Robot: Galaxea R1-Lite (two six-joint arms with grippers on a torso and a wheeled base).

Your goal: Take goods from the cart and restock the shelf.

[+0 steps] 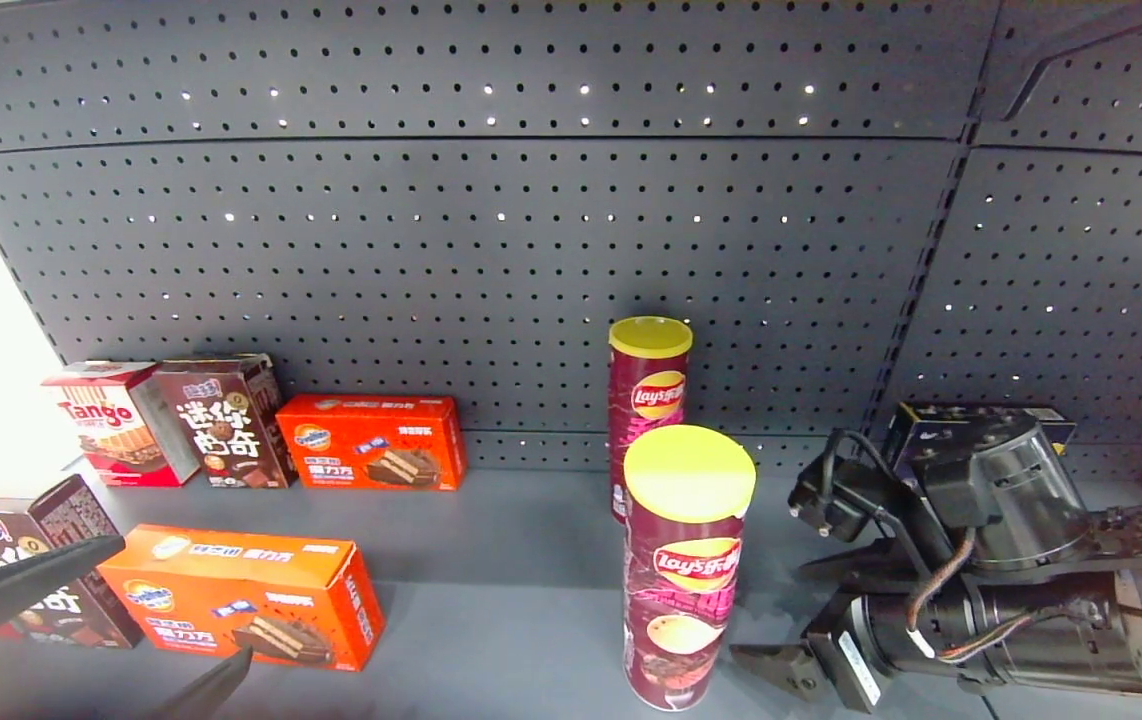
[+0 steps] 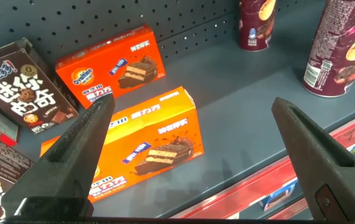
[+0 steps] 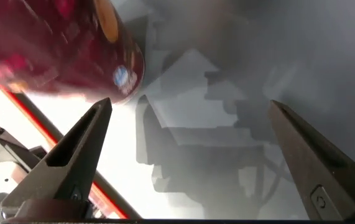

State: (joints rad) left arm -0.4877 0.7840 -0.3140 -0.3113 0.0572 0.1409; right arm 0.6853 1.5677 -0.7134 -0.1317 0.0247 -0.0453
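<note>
Since right tool (image 1: 781, 615) hangs released beside it, front chips can (image 1: 686, 570) looks shelved, upright on shelf (image 1: 531, 540) ahead of 1 matching can (image 1: 648, 400) | left tool (image 2: 193, 104) spread empty near orange box (image 2: 146, 134).

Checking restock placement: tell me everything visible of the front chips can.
The front chips can is a tall maroon tube, seemingly cardboard, with a flat yellow lid, closed, and a red-and-yellow logo above a printed chip picture. It stands upright near the front edge of the shelf, directly in front of a matching second can. The open right gripper sits close beside it, not around it; contact cannot be told.
</note>
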